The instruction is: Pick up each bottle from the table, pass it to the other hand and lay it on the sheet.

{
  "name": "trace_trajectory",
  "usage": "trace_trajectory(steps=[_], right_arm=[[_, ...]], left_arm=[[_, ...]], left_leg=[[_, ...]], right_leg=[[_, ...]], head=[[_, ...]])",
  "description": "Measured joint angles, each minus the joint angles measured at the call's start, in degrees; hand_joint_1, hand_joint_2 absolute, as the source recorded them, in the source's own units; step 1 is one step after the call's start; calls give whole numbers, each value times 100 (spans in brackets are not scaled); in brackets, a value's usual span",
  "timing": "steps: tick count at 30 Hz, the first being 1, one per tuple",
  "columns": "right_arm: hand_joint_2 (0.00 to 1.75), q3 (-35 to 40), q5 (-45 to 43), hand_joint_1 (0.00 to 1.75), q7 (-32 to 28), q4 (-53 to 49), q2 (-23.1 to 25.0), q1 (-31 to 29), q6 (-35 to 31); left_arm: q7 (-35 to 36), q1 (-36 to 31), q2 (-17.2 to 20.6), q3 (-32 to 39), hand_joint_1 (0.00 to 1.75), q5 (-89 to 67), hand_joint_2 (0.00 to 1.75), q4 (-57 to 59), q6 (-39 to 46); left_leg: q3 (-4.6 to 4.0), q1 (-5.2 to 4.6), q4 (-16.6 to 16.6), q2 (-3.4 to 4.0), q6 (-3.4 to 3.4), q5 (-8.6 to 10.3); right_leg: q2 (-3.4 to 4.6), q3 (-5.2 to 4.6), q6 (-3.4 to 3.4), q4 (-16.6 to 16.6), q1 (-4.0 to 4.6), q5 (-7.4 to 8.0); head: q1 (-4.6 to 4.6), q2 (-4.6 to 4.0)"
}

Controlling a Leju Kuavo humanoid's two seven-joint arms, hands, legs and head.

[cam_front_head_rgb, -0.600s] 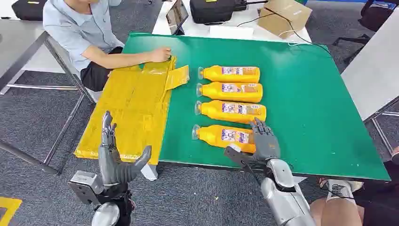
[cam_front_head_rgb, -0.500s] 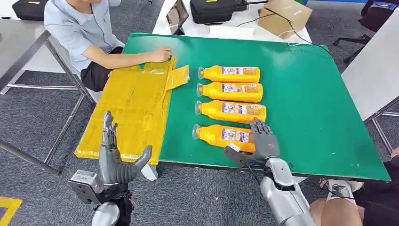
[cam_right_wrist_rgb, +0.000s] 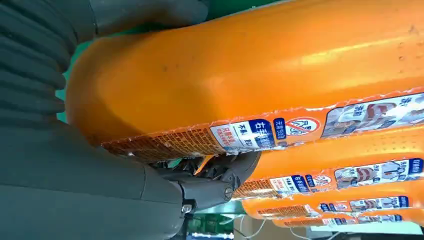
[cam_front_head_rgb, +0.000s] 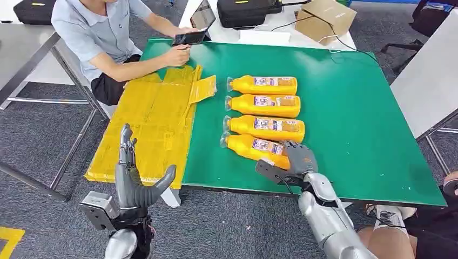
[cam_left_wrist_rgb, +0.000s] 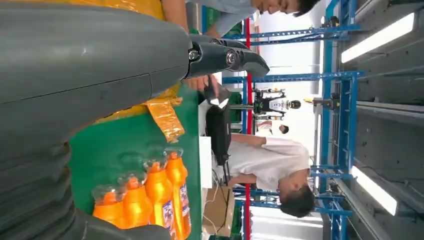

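Four orange bottles lie side by side on the green table [cam_front_head_rgb: 351, 108], caps toward the yellow sheet [cam_front_head_rgb: 156, 124]. My right hand [cam_front_head_rgb: 296, 164] grips the nearest bottle [cam_front_head_rgb: 254, 147] at its base, with the thumb on one side and the fingers [cam_right_wrist_rgb: 220, 175] on the other. That bottle [cam_right_wrist_rgb: 260, 75] lies slanted, its cap close to the neighbouring bottle [cam_front_head_rgb: 267, 127]. The far two bottles [cam_front_head_rgb: 264, 95] lie straight. My left hand [cam_front_head_rgb: 132, 181] is open and upright, off the table's near edge in front of the sheet, holding nothing. In the left wrist view, the row of bottles [cam_left_wrist_rgb: 150, 195] lies beyond my left hand [cam_left_wrist_rgb: 90, 75].
A person [cam_front_head_rgb: 97, 32] sits at the table's far left corner and holds a dark phone [cam_front_head_rgb: 189, 38] over the table's edge. A cardboard box [cam_front_head_rgb: 324, 19] and a black case [cam_front_head_rgb: 248, 11] stand on the white table behind. A grey table [cam_front_head_rgb: 432, 81] is at the left.
My right hand has closed on the nearest bottle's base and swung it, so its cap has moved toward the bottle beside it. The person's hand left the sheet and now holds a phone.
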Motion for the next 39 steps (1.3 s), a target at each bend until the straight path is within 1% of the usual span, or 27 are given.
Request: trace_trajectory(steps=[5, 15, 18, 20, 21, 22, 23, 24, 25, 27, 29, 30, 34, 39], right_arm=[[175, 2, -76, 175, -70, 205, 7, -115, 15], [175, 2, -81, 175, -72, 221, 7, -123, 17], [175, 2, -100, 173, -79, 273, 9, -149, 22], [175, 2, -120, 175, -92, 317, 13, -176, 24], [175, 2, -210, 173, -155, 334, 15, -188, 48], [175, 2, -429, 171, -346, 343, 22, -193, 105], [175, -4, -790, 175, -678, 339, 50, -170, 179], [175, -42, -1787, 175, -1470, 23, 204, 163, 418], [175, -46, -2313, 175, -1784, -390, 368, 551, 358], [175, -39, -2748, 175, -1958, -867, 531, 919, 313], [175, -42, -3288, 175, -2059, -1606, 697, 1406, 196], [175, -74, -3554, 175, -2186, -2637, 837, 1807, -315], [175, -94, -3731, 175, -2304, -3008, 914, 1879, -295], [175, 41, -3783, 175, -2387, -3069, 968, 1872, -99]], left_arm=[[2, -8, 4, 0, 0, -33, 175, 11, -2], [2, -8, 7, 0, 0, -37, 175, 11, -2], [2, -9, 11, 0, 0, -50, 175, 13, -2], [2, -9, 15, 0, 0, -52, 175, 13, -2], [2, -10, 18, 0, 0, -59, 175, 15, -2], [4, -14, 24, 0, 0, -66, 175, 22, 0], [7, -14, 26, 0, 0, -63, 175, 22, 18], [99, 6, 15, 9, 0, 292, 175, 22, 66], [328, 36, -20, 59, 0, 871, 175, 24, 46], [452, 46, -30, 120, 0, 1165, 175, 24, 42], [553, 71, -65, 186, 0, 1327, 175, 26, 68], [846, 144, -39, 219, 0, 1455, 175, 13, -305], [890, 189, 33, 46, 0, 1248, 175, 2, -857], [859, 212, 112, -240, 0, 953, 175, 7, -1315]], left_leg=[[21, 1, 0, 3, -1, -2], [22, 1, 0, 3, -1, -2], [29, 1, 0, 3, -1, -2], [38, 1, 0, 3, -1, -2], [44, 1, 0, 3, -1, -2], [47, 1, 0, 5, -1, -2], [49, 3, 0, 8, -2, -3], [50, 8, 0, 4, -5, -5], [38, 8, 0, -6, -6, -5], [19, 12, -1, -10, -7, -3], [-3, 14, -1, -6, -7, -2], [-16, 7, -1, -10, -6, -3], [-17, 6, -1, -8, -5, -4], [-17, 8, -1, -7, -6, -4]], right_leg=[[0, 17, -1, -1, 1, 0], [0, 19, -2, -1, 1, 0], [0, 25, -2, -1, 1, 1], [0, 35, -3, -1, 1, 1], [0, 41, -2, -1, 2, 1], [1, 45, -3, -1, 2, 1], [4, 46, -3, -1, 5, 1], [3, 48, -5, -1, 12, -2], [1, 42, -5, 0, 14, -3], [-1, 26, -6, 2, 17, -4], [-1, 3, -6, 4, 15, -3], [-1, -9, -5, 2, 7, -4], [-1, -11, -5, 1, 6, -4], [-1, -11, -5, 1, 9, -4]], head=[[0, 0], [0, 0], [0, 0], [0, 0], [0, 0], [0, 0], [0, 0], [0, 0], [-2, 0], [0, 0], [-2, 0], [0, 0], [0, 0], [0, 0]])
